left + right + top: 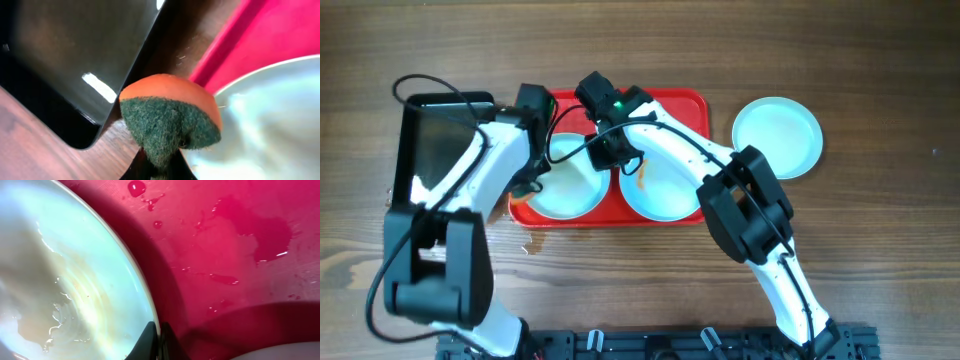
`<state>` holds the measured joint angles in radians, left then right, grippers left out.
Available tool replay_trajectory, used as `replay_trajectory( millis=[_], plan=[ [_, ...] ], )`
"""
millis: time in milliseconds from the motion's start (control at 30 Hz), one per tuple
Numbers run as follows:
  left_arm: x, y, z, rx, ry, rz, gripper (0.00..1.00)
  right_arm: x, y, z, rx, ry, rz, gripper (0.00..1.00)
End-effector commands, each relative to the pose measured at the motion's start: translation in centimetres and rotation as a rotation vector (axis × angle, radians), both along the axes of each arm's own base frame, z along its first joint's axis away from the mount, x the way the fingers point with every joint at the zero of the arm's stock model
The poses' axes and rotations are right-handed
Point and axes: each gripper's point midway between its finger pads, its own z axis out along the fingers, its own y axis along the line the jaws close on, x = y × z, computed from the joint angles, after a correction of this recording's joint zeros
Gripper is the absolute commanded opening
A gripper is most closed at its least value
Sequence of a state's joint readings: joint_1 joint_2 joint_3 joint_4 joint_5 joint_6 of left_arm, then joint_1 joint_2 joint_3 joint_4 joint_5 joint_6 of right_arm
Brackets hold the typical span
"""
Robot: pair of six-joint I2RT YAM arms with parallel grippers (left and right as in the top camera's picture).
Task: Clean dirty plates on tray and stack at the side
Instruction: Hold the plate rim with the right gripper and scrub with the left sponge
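**Two arms bent inward over the red tray, each with something pinched**

Both arms rise from the near edge of the table (880, 250) and fold toward its middle. The left arm (470, 175) climbs from its dark shoulder block, and its white forearm slants up and to the right across the black tray (435, 140). Its wrist turns down at the left end of the tray (695, 105). The right arm (680, 145) goes up to a dark elbow, then its white forearm runs back toward the left over the tray, with the wrist tipped down between the two plates lying there.

The left gripper (159, 164) is closed narrowly on a sponge (170, 115), orange on top with a green scouring face. The sponge hangs above the strip of table between the black tray's corner and the red tray's wall, just beside the left plate (570, 195).

The right gripper (157, 341) has its fingers (147, 342) drawn almost together at the rim of a wet plate (75, 280), which shows pale brownish streaks. The fingers seem to pinch that rim. From the wrist view I cannot tell whether this is the left plate or the right plate (665, 195), which carries a small brown smear near its left edge. Water puddles (265, 235) lie on the tray floor beside it.

A third plate (777, 137) sits on the table just off the tray's right end, apart from both grippers.
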<state>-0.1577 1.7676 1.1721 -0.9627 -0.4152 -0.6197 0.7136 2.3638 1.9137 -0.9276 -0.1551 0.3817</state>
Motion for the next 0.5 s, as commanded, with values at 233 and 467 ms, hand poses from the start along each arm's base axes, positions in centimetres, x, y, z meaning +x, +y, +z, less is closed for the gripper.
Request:
replay_trajectory(
  millis=[233,467],
  plan=[
    [2.9,-9.2,-1.2,-0.538,-0.090,-0.037,0.04,0.4,-1.3,-1.2,-0.057,-0.005,-0.031,0.04],
    [2.1,-11.5,-5.3,-0.637,-0.023,-0.050,0.04,0.5,-1.2,-1.2,-0.056,-0.006,-0.031,0.04]
  ],
)
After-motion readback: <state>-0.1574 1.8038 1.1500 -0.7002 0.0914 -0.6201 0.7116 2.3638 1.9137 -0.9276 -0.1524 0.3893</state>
